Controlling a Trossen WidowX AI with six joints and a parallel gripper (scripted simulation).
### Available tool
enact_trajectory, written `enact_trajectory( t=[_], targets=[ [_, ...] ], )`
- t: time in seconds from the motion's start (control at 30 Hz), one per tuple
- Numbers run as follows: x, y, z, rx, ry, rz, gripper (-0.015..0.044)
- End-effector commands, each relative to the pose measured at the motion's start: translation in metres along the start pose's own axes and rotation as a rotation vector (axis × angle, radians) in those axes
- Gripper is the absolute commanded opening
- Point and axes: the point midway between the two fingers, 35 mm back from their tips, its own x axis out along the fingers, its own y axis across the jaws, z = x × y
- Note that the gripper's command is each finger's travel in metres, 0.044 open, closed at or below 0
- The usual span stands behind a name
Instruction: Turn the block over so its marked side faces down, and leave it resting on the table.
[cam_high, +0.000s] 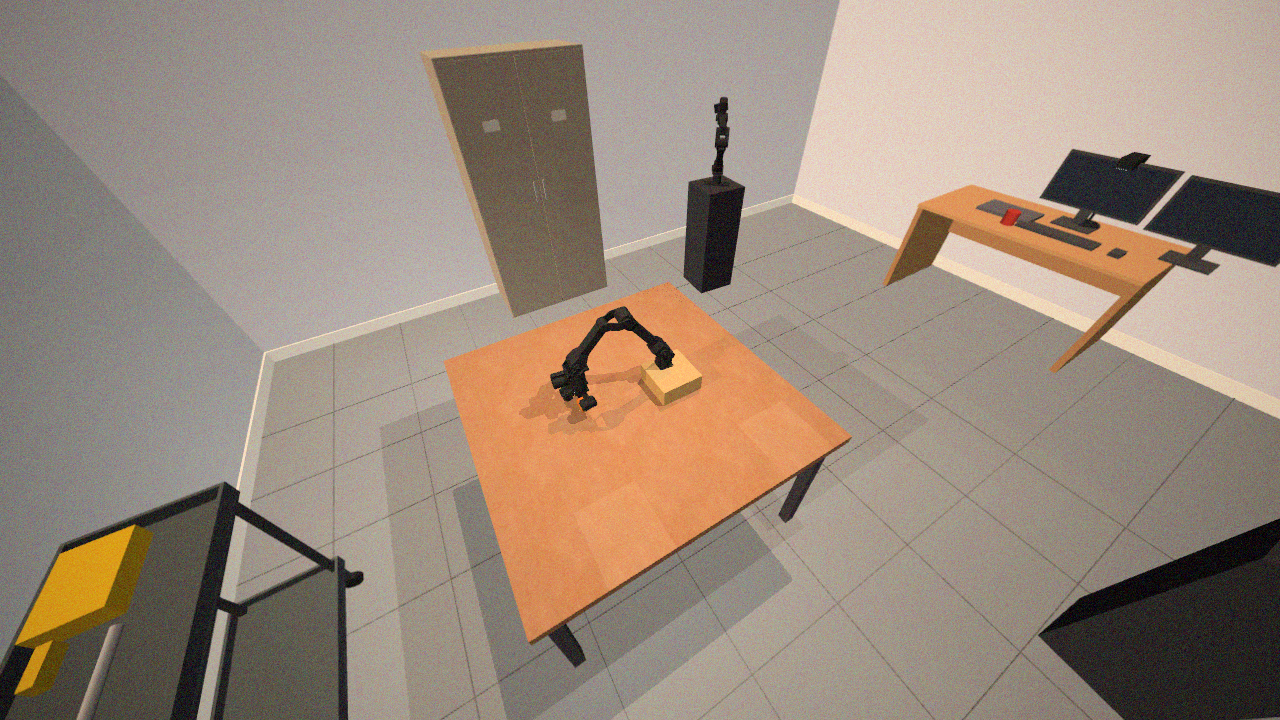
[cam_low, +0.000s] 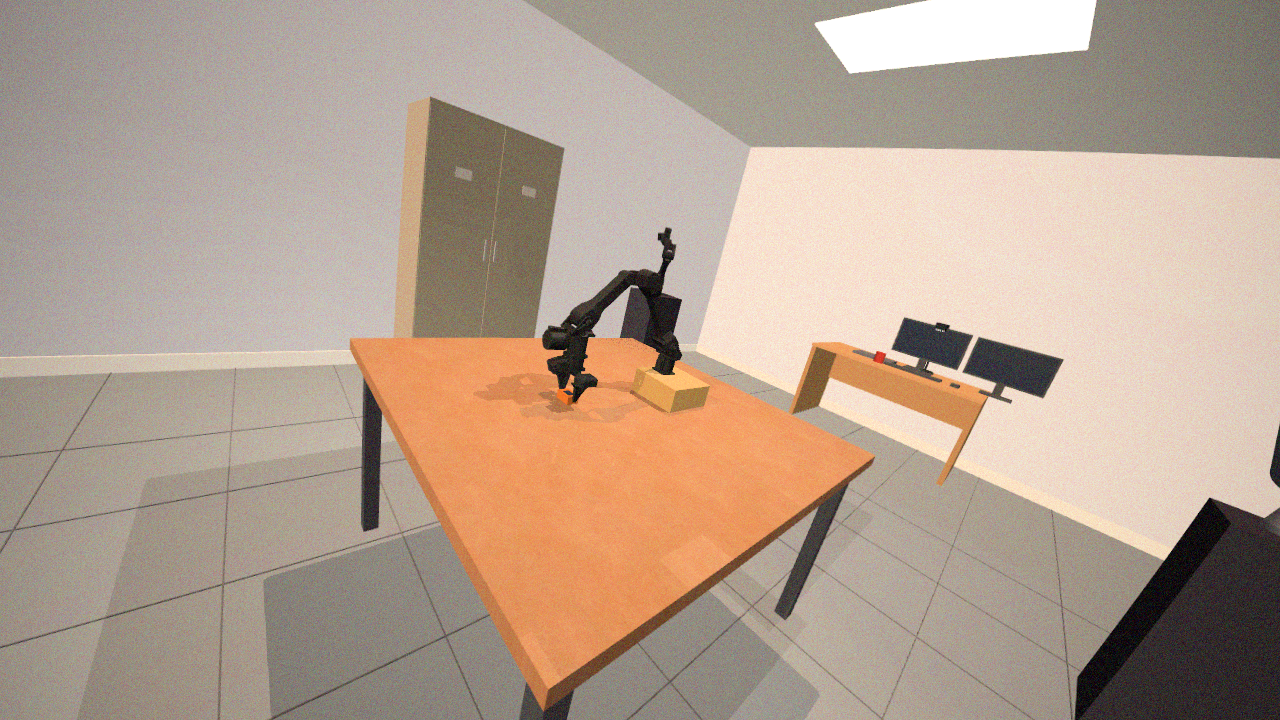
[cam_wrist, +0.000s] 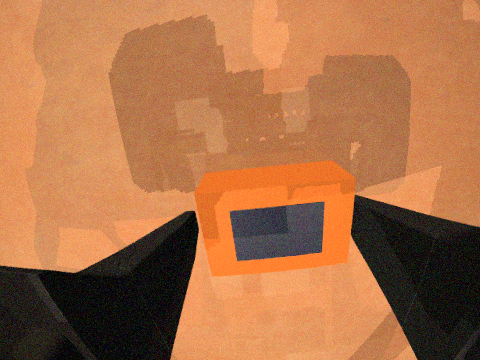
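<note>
Wrist view: The gripper (cam_high: 581, 410) (cam_low: 569, 394) (cam_wrist: 270, 212) is seen with its fingers apart at either side of the orange block (cam_low: 565, 394) (cam_wrist: 275, 220), lower centre; whether it is pinched cannot be told. Its dark marked face (cam_wrist: 278, 240) is turned up above the table (cam_high: 626, 465) (cam_low: 626, 483) (cam_wrist: 275, 325).

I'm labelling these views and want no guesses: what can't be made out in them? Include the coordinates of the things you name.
- Underside of the orange block (cam_low: 565, 397) (cam_wrist: 276, 225): faces down, wrist view.
- Whether the black gripper fingers press on it: unclear, wrist view.
- Right-hand monitor's (cam_high: 1221, 217) far edge: cut off, top view.
</note>
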Motion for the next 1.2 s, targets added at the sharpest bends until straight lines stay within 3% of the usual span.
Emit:
enact_trajectory(
  t=[0.0,0.63,0.83,1.17],
  targets=[
    [0.001,-0.001,-0.001,0.003,0.004,-0.005,0.0289],
    [0.001,-0.001,-0.001,0.003,0.004,-0.005,0.0162],
    [-0.027,-0.001,-0.001,0.003,0.004,-0.005,0.0005],
    [-0.025,-0.001,0.0,0.005,-0.05,-0.004,0.0]
  ],
)
